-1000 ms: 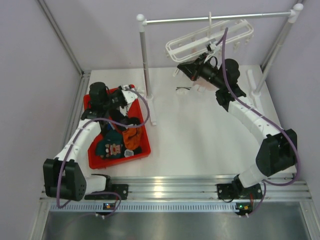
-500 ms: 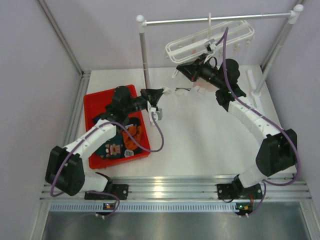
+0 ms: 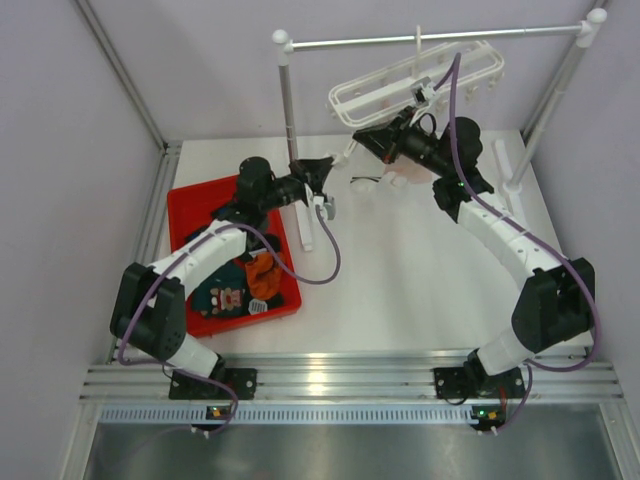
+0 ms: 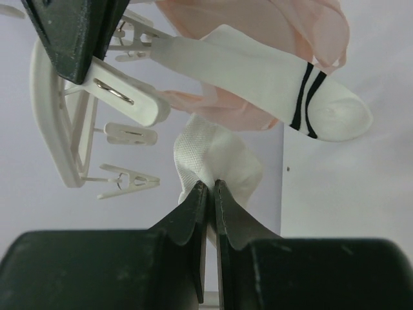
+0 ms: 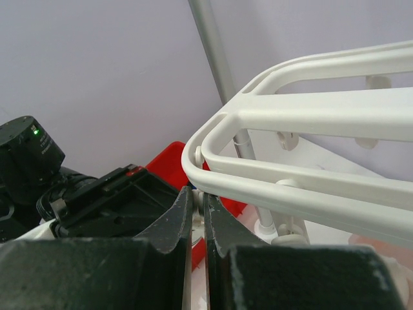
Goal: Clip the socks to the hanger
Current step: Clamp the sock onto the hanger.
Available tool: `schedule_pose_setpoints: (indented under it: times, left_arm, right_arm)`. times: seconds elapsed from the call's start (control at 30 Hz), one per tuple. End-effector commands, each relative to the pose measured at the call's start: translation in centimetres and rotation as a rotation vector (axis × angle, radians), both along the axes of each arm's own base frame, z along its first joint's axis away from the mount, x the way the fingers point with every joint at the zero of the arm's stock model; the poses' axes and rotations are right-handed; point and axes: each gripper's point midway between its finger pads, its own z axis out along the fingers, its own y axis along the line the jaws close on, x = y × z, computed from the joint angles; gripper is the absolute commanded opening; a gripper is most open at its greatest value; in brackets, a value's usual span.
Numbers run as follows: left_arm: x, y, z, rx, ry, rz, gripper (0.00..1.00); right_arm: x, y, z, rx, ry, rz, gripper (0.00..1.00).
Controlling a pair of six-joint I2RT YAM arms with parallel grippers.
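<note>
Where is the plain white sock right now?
The plain white sock is pinched in the left pincer, held up beside the rail's left post, between the red bin and the hanger.

The left arm (image 3: 195, 255) and the right arm (image 3: 497, 228) are each built of smooth white rounded links between bulky black joint housings, trailed by a looping purple cable (image 3: 337, 262), and tipped with matte black wedge-shaped fingers (image 4: 184, 223) tapering to thin edges.
</note>
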Motion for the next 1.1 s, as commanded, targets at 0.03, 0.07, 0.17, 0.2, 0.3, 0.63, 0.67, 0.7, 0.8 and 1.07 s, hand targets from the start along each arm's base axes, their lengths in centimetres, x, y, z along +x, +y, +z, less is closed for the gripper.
schedule_pose_setpoints:
  times: [0.03,0.07,0.17,0.2,0.3,0.63,0.67,0.7,0.8,1.07]
  left_arm:
    - [0.2,-0.6,4.8,-0.074,-0.119,-0.021,0.11]
    - [0.2,-0.7,5.0,-0.078,-0.117,-0.024,0.11]
    - [0.1,-0.9,5.1,-0.080,-0.118,-0.035,0.11]
    - [0.0,-1.0,5.1,-0.078,-0.121,-0.041,0.11]
    - [-0.3,-1.2,5.1,-0.076,-0.123,-0.056,0.11]
    - [-0.7,-1.9,5.6,-0.083,-0.131,-0.080,0.11]
    - [-0.8,-2.0,5.8,-0.095,-0.118,-0.079,0.11]
    - [-0.8,-2.0,6.0,-0.102,-0.116,-0.080,0.11]
    - [-1.0,-2.0,6.1,-0.106,-0.119,-0.083,0.11]
    - [-1.5,-2.0,7.0,-0.133,-0.116,-0.092,0.11]
  right_arm:
    - [-1.1,-0.5,3.5,0.030,-0.089,0.020,0.00]
    - [-1.1,-0.5,3.4,0.029,-0.088,0.025,0.00]
    - [-1.0,-0.5,3.3,0.027,-0.088,0.024,0.00]
    - [-0.9,-0.5,3.2,0.026,-0.088,0.024,0.00]
    - [-0.9,-0.5,3.2,0.025,-0.089,0.024,0.00]
    - [-0.8,-0.4,2.9,0.016,-0.092,0.029,0.00]
    - [-0.7,-0.4,2.8,0.014,-0.091,0.027,0.00]
    - [-0.6,-0.4,2.7,0.009,-0.093,0.023,0.00]
    - [-0.6,-0.5,2.8,0.005,-0.100,0.013,0.00]
    - [-0.6,-0.6,2.6,-0.008,-0.107,0.013,0.00]
